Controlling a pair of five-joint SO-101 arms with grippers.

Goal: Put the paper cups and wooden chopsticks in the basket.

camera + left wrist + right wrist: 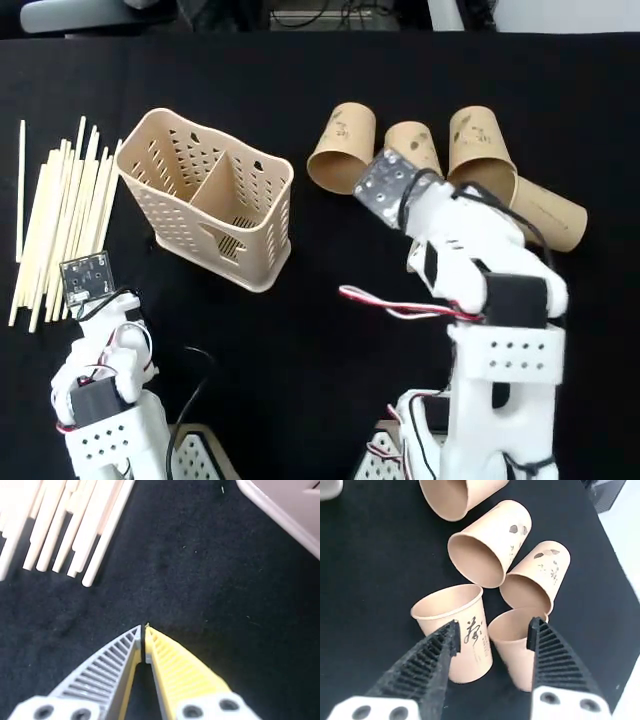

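The left gripper (144, 628) is hovering low over the black bench (330, 300) with its jaws pressed together, gripping nothing, just beside the near ends of the wooden chopsticks (75, 525). The chopsticks are lying in a loose bundle beside the beige two-compartment basket (205, 195). The basket is resting between them and the paper cups (490, 542). The right gripper (494, 624) is hanging partly open above the cups, which are lying on their sides in a cluster.
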